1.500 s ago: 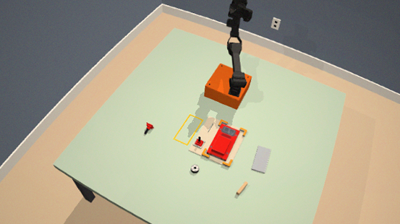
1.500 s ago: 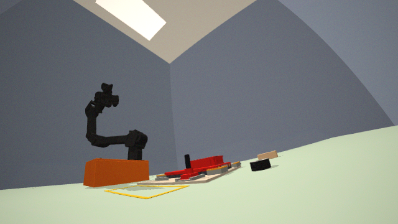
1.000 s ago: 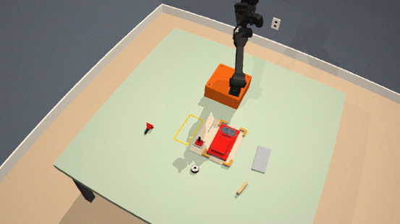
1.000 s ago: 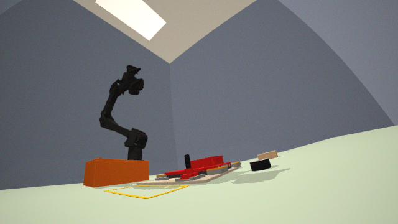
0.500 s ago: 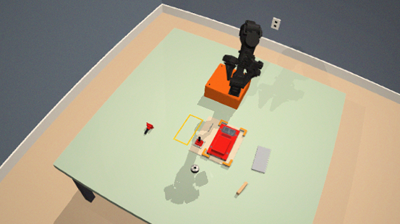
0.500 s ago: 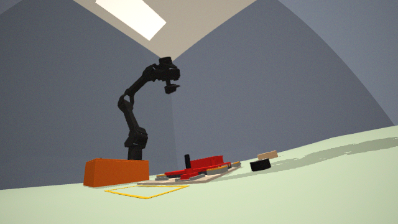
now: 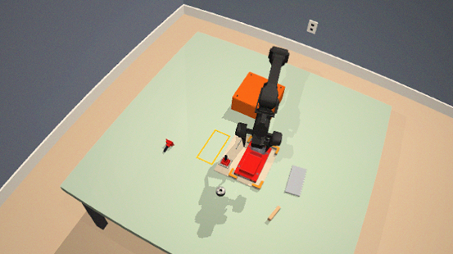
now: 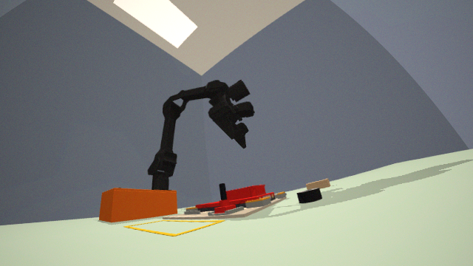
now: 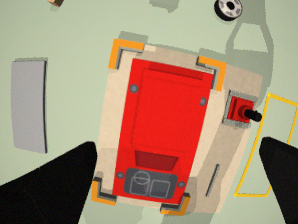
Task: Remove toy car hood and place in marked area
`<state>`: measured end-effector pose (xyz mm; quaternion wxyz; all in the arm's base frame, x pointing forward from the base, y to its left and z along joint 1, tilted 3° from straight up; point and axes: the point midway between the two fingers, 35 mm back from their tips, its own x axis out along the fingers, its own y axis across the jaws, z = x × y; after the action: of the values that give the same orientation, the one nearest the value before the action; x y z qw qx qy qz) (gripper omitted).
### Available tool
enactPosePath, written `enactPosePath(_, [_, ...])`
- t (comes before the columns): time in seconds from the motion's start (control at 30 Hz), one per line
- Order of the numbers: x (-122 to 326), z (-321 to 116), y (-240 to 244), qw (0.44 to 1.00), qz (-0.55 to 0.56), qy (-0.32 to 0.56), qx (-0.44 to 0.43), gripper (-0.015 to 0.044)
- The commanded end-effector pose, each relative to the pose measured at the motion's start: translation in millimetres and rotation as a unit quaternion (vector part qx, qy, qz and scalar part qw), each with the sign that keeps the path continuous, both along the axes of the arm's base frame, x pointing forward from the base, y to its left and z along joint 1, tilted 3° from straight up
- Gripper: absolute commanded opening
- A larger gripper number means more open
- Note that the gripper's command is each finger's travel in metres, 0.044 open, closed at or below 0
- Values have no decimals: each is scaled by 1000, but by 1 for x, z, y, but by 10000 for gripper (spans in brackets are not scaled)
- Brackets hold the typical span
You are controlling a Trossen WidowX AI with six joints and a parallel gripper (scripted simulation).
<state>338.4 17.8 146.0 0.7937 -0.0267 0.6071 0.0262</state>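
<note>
The toy car (image 7: 251, 177) (image 9: 127, 145) sits on a beige board between orange corner brackets. Its hood (image 7: 253, 163) (image 8: 245, 192) (image 9: 167, 110) appears to be the raised red panel on the body. My gripper (image 7: 258, 144) (image 8: 244, 146) (image 9: 182, 149) is open and empty, pointing down high above the car. In the wrist view its fingers stand wide, one on each side of the car. The marked area, a yellow outline (image 7: 205, 161) (image 8: 149, 231) (image 9: 250, 195), lies on the table beside the board, with nothing in it.
A red piece with an upright black peg (image 7: 225, 161) (image 8: 222, 192) (image 9: 242, 110) stands on the board near the outline. Around lie a grey plate (image 7: 296, 180) (image 9: 29, 105), a wheel (image 7: 220, 189) (image 8: 310, 196), a wooden block (image 7: 274, 213) and a red-and-black piece (image 7: 169, 143). An orange box (image 7: 248, 90) (image 8: 138, 205) is at the arm's base.
</note>
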Motion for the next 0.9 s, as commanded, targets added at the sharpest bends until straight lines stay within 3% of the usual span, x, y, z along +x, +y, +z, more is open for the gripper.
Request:
enactPosePath(0.0, [-6,-64,-1,992,-82,89,28,440])
enactPosePath(0.87, [2,-88,-2,989,-97,105,32,440])
